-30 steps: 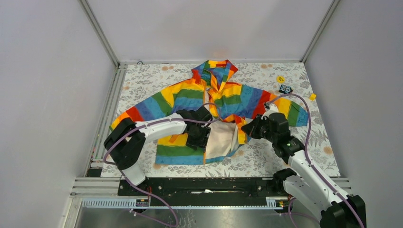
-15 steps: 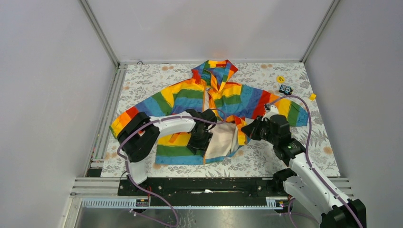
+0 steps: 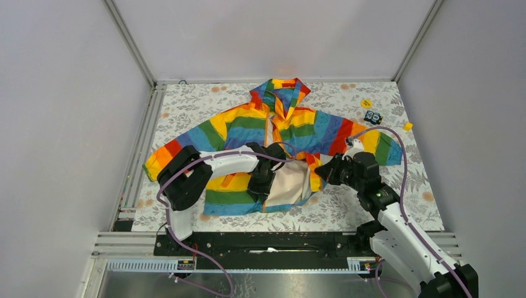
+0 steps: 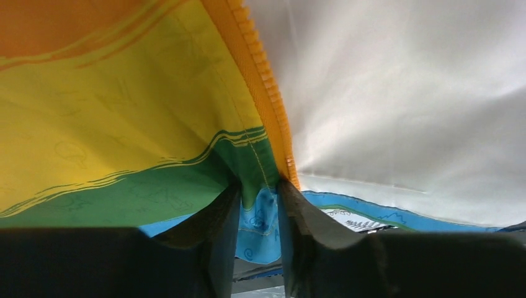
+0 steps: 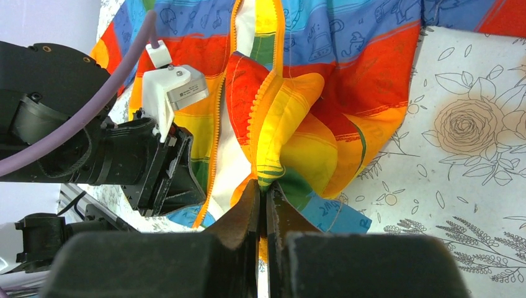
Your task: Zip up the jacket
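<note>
Your left end effector [image 4: 257, 217] has moved down to the jacket [image 3: 248, 124] hem, centre frame on the counter [image 3: 372, 211], narrowing onto the zipper edge. Right end effector [image 5: 265, 202] stays clamped on the other panel; alignment comes next.

Plain pale grey wall panels [image 3: 62, 93] on left, back, right. Silver aluminium corner posts [image 3: 127, 40] at both back corners. White floral-print table covering [image 3: 347, 211], grey leaves, brownish roses. Ribbed silver metal rails [image 3: 124, 239] along left and near edges. Even, soft light.
</note>
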You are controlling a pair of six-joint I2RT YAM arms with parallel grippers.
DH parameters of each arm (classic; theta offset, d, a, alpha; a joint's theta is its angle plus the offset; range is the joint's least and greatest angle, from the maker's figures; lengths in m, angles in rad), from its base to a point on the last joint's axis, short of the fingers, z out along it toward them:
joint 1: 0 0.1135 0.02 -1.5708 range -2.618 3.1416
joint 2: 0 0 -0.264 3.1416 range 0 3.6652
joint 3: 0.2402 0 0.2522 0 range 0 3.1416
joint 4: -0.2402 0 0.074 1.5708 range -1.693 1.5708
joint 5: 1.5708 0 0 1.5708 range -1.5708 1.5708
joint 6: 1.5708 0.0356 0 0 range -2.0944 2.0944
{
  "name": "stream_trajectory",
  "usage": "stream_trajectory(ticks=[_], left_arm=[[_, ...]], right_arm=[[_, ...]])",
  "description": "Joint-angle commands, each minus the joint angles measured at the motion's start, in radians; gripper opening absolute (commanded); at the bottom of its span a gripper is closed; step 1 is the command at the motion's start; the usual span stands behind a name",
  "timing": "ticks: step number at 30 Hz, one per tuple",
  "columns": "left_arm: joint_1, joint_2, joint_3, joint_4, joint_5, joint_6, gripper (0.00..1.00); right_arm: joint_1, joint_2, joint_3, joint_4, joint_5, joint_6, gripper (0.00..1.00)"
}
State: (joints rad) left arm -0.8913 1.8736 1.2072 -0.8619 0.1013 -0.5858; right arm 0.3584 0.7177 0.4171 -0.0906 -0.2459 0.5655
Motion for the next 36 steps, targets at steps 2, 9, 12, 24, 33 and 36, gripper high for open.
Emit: stream_trajectory(ticks=[2, 9, 12, 24, 33, 36], left_arm=[[-0.005, -0.023, -0.018, 0.081, -0.097, -0.049, 0.23], [0.004, -0.135, -0.004, 0.092, -0.096, -0.059, 0.19], [0.015, -0.168, -0.017, 0.101, -0.098, -0.059, 0.19], [0.016, -0.188, -0.069, 0.167, -0.068, -0.061, 0.48], [-0.064, -0.093, -0.021, 0.113, -0.233, -0.102, 0.67], [-0.066, -0.071, -0.016, 0.113, -0.265, -0.100, 0.65]], right_arm=[[-0.004, -0.006, -0.006, 0.042, -0.016, -0.009, 0.00], [-0.004, 0.020, 0.000, 0.042, -0.023, -0.019, 0.00], [-0.004, 0.033, 0.005, 0.042, -0.025, -0.023, 0.00], [-0.004, 0.063, 0.021, 0.044, -0.034, -0.016, 0.00], [-0.004, 0.061, 0.026, 0.044, -0.040, -0.009, 0.00], [-0.004, 0.062, 0.026, 0.044, -0.043, -0.008, 0.00]])
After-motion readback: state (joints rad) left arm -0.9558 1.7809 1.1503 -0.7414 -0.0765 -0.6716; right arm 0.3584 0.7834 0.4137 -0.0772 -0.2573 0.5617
